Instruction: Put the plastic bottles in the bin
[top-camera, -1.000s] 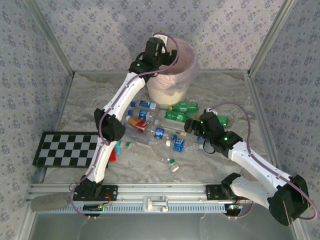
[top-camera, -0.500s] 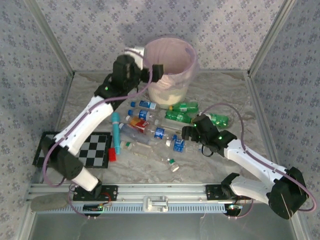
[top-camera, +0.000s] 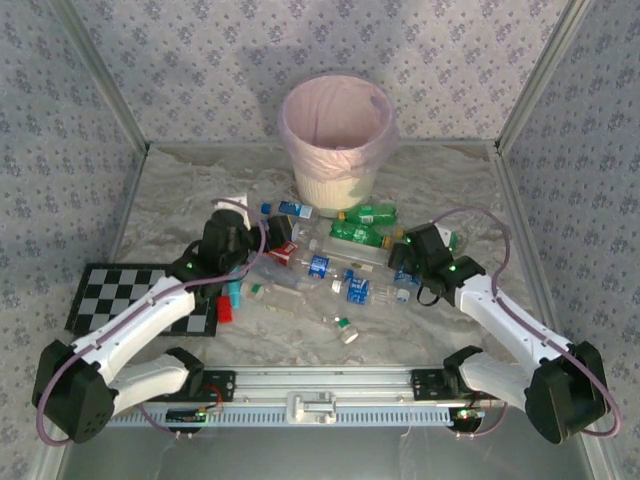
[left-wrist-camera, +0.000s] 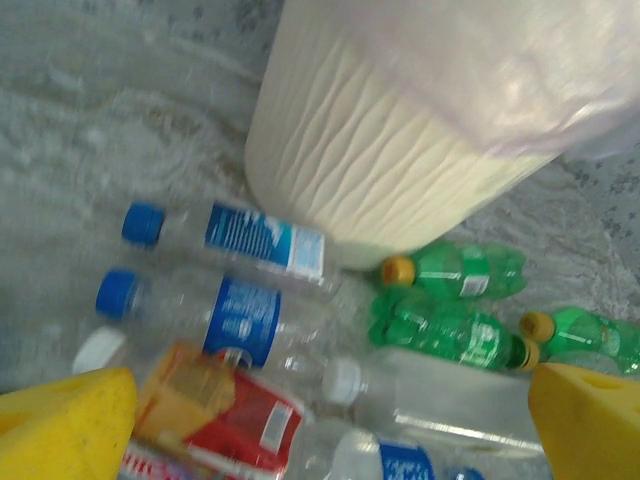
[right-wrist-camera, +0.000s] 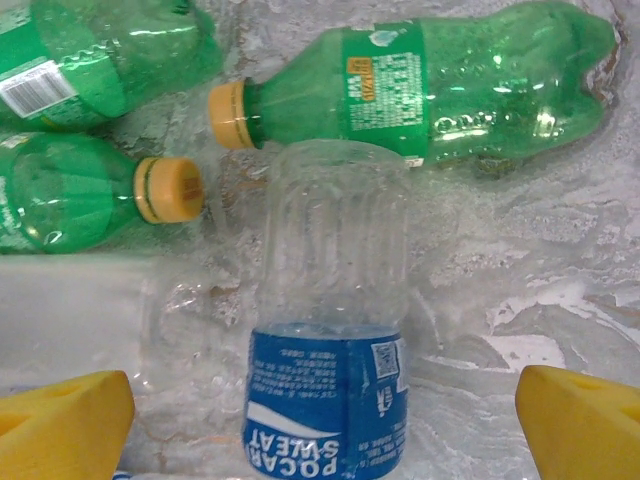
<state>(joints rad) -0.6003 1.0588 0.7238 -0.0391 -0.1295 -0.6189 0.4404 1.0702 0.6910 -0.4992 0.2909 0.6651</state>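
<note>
Top external: bottles (top-camera: 320, 265) lie scattered on the table (top-camera: 450, 185) in front of the bin (top-camera: 335, 185).
Left wrist: the left gripper (left-wrist-camera: 320, 425) hangs with its jaws spread wide and empty, above a red-labelled bottle (left-wrist-camera: 245, 415) and blue-labelled and green ones, all close to the bin's ribbed wall. Right wrist: the right gripper (right-wrist-camera: 325, 405), likewise spread wide and holding nothing, straddles a clear blue-labelled bottle (right-wrist-camera: 335, 260) without touching it, just beside three green bottles (right-wrist-camera: 440, 80).

We record:
- round cream ribbed bin (left-wrist-camera: 380, 170): rim cut off by the left wrist view's top edge.
- clear plastic bottle with blue label (right-wrist-camera: 330, 400): lower end runs off the right wrist view's bottom edge.
- green yellow-capped plastic bottle (right-wrist-camera: 70, 195): base lies beyond the left edge.
</note>
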